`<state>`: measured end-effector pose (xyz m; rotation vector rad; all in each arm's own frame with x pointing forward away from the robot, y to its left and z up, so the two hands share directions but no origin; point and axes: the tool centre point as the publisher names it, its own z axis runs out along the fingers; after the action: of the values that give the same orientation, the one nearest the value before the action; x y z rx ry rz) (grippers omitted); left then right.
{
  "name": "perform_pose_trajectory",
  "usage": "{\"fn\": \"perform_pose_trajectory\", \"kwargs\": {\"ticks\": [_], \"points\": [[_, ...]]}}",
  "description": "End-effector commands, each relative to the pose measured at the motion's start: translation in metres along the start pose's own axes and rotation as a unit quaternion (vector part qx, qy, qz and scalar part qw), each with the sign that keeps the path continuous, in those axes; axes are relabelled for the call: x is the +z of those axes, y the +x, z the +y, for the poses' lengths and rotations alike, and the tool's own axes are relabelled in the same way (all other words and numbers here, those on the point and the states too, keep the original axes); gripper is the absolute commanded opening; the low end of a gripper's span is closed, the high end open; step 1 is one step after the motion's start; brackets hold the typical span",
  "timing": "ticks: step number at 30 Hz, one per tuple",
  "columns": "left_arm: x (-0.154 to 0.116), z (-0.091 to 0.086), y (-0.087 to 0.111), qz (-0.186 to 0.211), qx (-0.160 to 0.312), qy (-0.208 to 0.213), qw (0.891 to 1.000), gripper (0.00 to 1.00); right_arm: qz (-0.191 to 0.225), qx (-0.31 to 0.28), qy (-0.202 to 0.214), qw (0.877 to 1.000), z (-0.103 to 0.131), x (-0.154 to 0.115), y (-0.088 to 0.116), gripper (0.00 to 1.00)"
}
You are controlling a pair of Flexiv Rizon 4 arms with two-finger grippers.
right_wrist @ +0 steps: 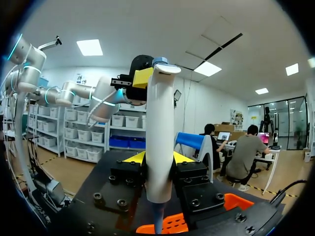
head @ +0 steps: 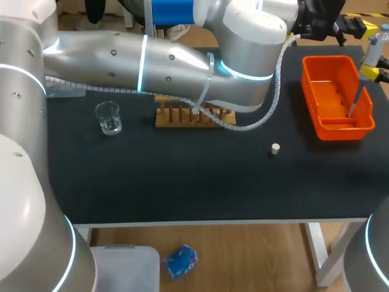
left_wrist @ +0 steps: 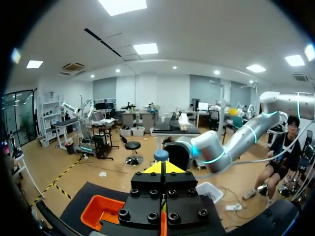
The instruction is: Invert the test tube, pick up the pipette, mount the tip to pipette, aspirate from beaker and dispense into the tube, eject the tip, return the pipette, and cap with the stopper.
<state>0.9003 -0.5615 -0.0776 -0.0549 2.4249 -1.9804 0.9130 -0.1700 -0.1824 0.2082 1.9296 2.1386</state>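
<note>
White pipette (right_wrist: 160, 142) clamped between right fingers (right_wrist: 134, 157) (left fingers (left_wrist: 153, 168) closed) over orange basket (head: 343, 129).

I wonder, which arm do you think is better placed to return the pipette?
Right, probably: its gripper is shut on the pipette over the orange bin; the left gripper merely sits by its top.

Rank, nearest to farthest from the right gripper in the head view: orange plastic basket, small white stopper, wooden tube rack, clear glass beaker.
1. Orange plastic basket, beneath the right gripper.
2. Small white stopper, right of centre.
3. Wooden tube rack, centre.
4. Clear glass beaker, far left.
</note>
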Motion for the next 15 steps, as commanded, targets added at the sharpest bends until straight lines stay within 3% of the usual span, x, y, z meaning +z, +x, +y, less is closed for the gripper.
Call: {"fn": "perform_pose_trajectory", "kwargs": {"ticks": [1, 15], "points": [[0.0019, 0.0003, 0.0021, 0.002, -0.001, 0.003, 1.000, 0.00, 0.001, -0.001, 0.000, 1.000, -0.0001, -0.0004, -0.0001, 0.00], [0.0101, 0.0089, -0.0018, 0.014, -0.009, 0.005, 1.000, 0.00, 0.001, -0.001, 0.000, 1.000, -0.0001, -0.0004, -0.0001, 0.00]]}}
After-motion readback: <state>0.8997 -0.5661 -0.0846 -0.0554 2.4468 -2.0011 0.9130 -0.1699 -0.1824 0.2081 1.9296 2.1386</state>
